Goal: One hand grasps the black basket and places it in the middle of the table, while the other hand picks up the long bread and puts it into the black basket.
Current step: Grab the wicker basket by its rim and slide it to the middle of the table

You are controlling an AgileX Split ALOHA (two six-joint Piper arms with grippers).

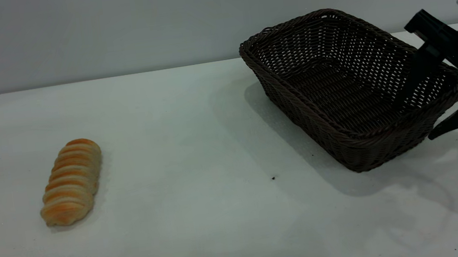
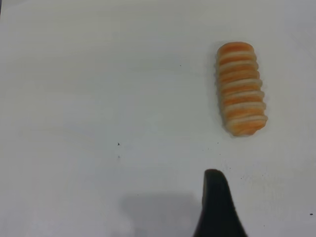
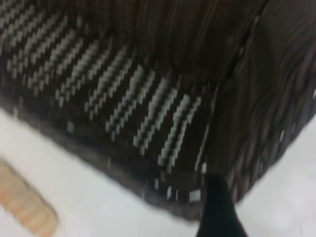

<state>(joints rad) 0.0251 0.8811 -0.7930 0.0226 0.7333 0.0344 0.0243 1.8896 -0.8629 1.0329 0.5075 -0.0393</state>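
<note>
- From outside the rig, the black basket point(image 1: 348, 87) sits toward the right of the bench point(image 1: 196, 150), standing flat, not yet lifted.
- The right claw point(image 1: 434, 92) straddles the basket's right wall: one finger reaches down inside, the other runs under the outside, still open around the rim and about to close on it.
- The long bread point(image 1: 71, 181) lies flat on the left side, well apart from the basket, with bare bench between them. No left arm shows in this view.
- From the left wrist, the long bread point(image 2: 241, 88) lies on the bench point(image 2: 98, 98) untouched. Only one dark finger tip point(image 2: 216, 207) of the left claw pokes into the picture, so I cannot tell whether it is spread or pressed together. It hangs near the loaf, not over it.
- From the right wrist, the black basket point(image 3: 148, 98) fills the picture with blurred weave, one claw finger point(image 3: 217, 207) dark against its wall, and an end of the long bread point(image 3: 27, 207) far off on the bench point(image 3: 74, 168).
- To my eye the step in hand is gripping the basket to carry it to the middle. Doing it well means closing firmly on the braided rim, lifting enough that the basket does not drag, and setting it down level, short of the loaf.
</note>
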